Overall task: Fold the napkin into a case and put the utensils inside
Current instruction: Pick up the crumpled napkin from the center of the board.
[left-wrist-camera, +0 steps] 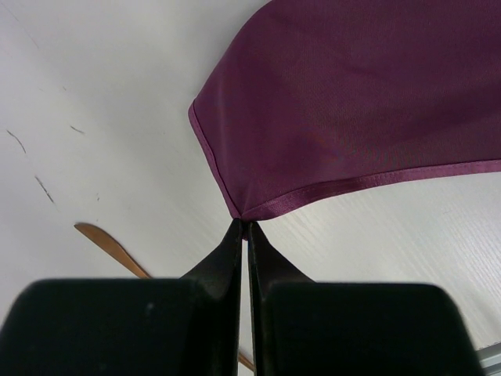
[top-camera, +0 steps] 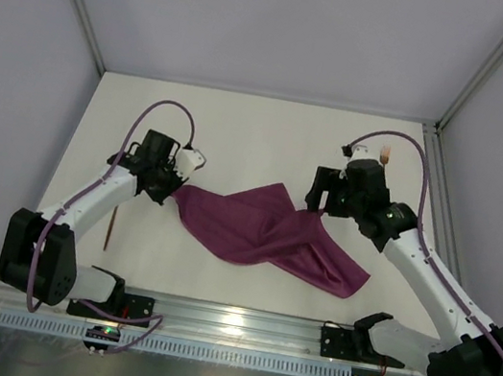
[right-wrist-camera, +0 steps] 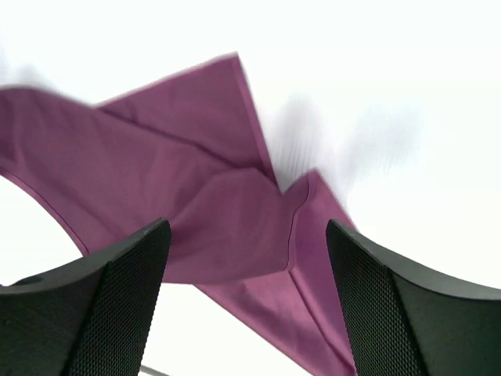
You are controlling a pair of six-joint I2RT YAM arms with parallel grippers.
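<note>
Early folding step: the maroon napkin (top-camera: 268, 235) lies rumpled, not yet folded, mid-frame on the white counter (top-camera: 242, 128). The left fingers (left-wrist-camera: 223, 262) are closed, pinching its left corner. The right fingers (right-wrist-camera: 117, 290) stand wide open just above its upper right edge, holding nothing. Next, they likely need a fresh corner grip to spread the cloth flat. One copper utensil (top-camera: 111, 227) lies lower left, apart.

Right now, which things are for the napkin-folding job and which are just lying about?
For the job: soft maroon-purple cloth napkin; left hand, pinching the napkin's corner; right hand, open above it.
Just about: slim copper-coloured metal utensil; purple cables; small tan thing at the far right, too small to tell.
</note>
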